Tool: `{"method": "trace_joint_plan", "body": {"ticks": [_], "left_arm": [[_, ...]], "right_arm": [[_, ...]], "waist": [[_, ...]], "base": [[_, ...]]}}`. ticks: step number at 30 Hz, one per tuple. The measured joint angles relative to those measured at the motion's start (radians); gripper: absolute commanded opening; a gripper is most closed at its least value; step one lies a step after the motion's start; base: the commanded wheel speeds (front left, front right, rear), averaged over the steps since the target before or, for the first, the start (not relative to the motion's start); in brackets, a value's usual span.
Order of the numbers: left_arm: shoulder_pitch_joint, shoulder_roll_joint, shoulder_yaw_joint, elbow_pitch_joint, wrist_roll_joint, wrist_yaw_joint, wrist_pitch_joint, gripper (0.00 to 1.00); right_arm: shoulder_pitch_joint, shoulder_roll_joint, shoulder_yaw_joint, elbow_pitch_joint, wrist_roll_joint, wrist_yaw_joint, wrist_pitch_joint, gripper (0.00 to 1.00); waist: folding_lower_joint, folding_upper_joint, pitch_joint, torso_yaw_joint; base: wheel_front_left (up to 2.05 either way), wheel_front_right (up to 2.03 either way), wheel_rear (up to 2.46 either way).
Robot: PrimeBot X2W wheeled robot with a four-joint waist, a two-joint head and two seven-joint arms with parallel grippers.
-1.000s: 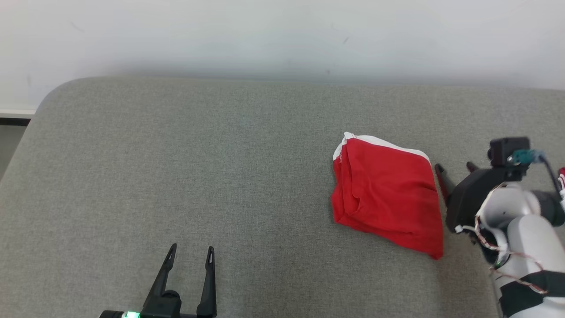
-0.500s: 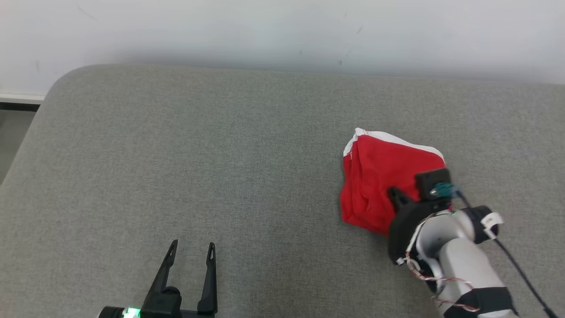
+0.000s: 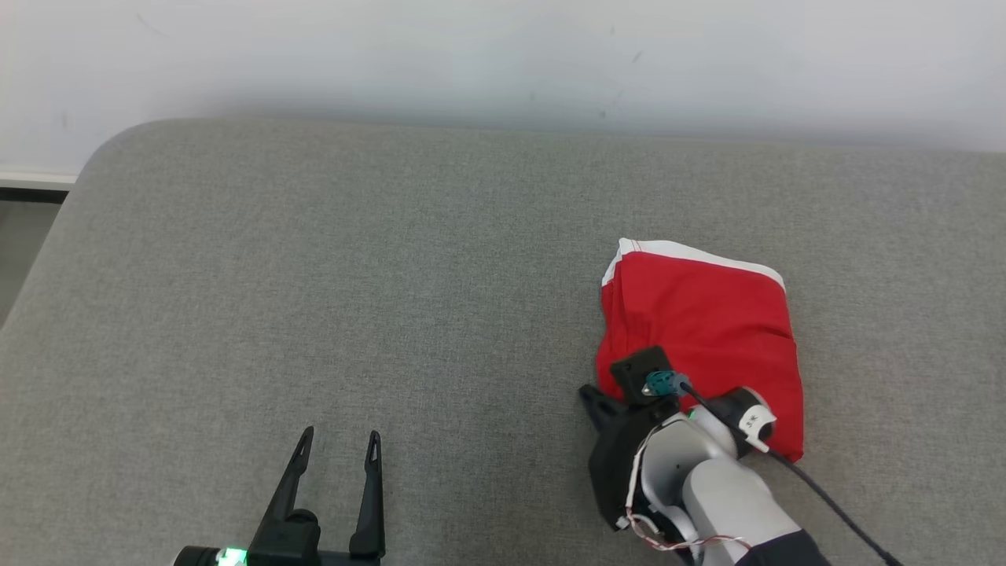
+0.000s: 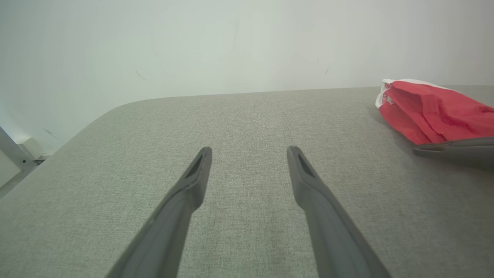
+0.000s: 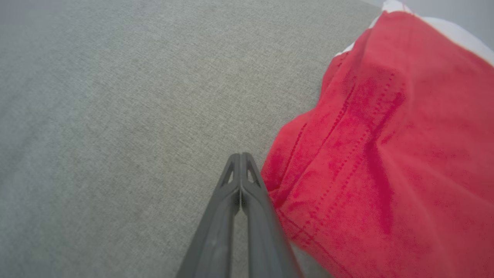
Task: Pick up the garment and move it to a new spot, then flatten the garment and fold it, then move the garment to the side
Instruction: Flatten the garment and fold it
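The garment point(image 3: 699, 322) is a folded red cloth with a white band along its far edge, lying on the right half of the grey cushion point(image 3: 314, 275). My right gripper point(image 3: 591, 395) is shut with nothing between its fingers, low at the garment's near-left corner. In the right wrist view the closed fingertips point(image 5: 241, 156) rest on the cushion just left of the garment's point(image 5: 386, 154) red hem. My left gripper point(image 3: 338, 448) stands open and empty near the front edge, far left of the cloth. From the left wrist view point(image 4: 249, 154) the garment point(image 4: 432, 112) lies at the right.
A pale wall point(image 3: 503, 55) runs behind the cushion. The cushion's rounded left corner point(image 3: 102, 157) drops to a dark floor strip point(image 3: 23, 204). The right forearm with its cable point(image 3: 825, 495) lies over the garment's near edge.
My right gripper has shut and swung from the garment's right side across it to its near-left corner. The cloth has stayed folded and nearly in place. The left gripper has stayed put.
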Motion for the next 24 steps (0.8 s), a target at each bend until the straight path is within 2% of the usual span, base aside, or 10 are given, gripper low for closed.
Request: {"method": "trace_joint_plan", "body": {"ticks": [4, 5, 6, 7, 8, 17, 24], "left_arm": [[0.003, -0.001, 0.005, 0.0, 0.002, 0.0, 0.0, 1.0], [0.005, -0.002, 0.008, 0.0, 0.002, 0.001, 0.0, 1.0], [0.007, -0.002, 0.01, -0.002, 0.003, 0.001, 0.0, 1.0], [0.01, -0.001, 0.013, -0.004, 0.003, 0.002, 0.0, 1.0], [0.014, -0.001, 0.016, -0.009, 0.004, 0.008, 0.0, 1.0], [0.062, 0.001, 0.064, -0.075, 0.005, 0.026, 0.0, 1.0], [0.092, 0.001, 0.104, -0.116, 0.004, 0.026, 0.0, 1.0]], "right_arm": [[0.018, 0.011, 0.027, -0.044, 0.092, 0.0, -0.015, 0.01], [0.025, 0.012, 0.024, -0.065, 0.115, 0.0, -0.024, 0.17], [0.035, 0.012, 0.02, -0.089, 0.124, 0.0, -0.035, 0.45], [0.048, 0.012, 0.008, -0.115, 0.134, 0.0, -0.048, 0.87], [0.063, 0.014, -0.008, -0.142, 0.146, 0.0, -0.061, 1.0], [0.282, 0.033, -0.291, -0.368, 0.142, 0.0, -0.225, 1.0], [0.394, 0.036, -0.412, -0.455, 0.113, 0.0, -0.321, 1.0]], "waist": [[0.0, 0.0, -0.011, -0.008], [0.0, 0.0, -0.014, -0.01], [0.0, 0.0, -0.018, -0.012], [-0.0001, 0.0, -0.023, -0.015], [-0.0001, 0.0, -0.027, -0.018], [-0.0001, -0.0001, -0.08, -0.049], [-0.0001, -0.0001, -0.112, -0.083]], "base": [[0.0, 0.0, 0.0], [0.0, 0.0, 0.0], [0.0, 0.0, 0.0], [0.0, 0.0, 0.0], [0.0, 0.0, 0.0], [0.0, 0.0, 0.0], [0.0, 0.0, 0.0]]}}
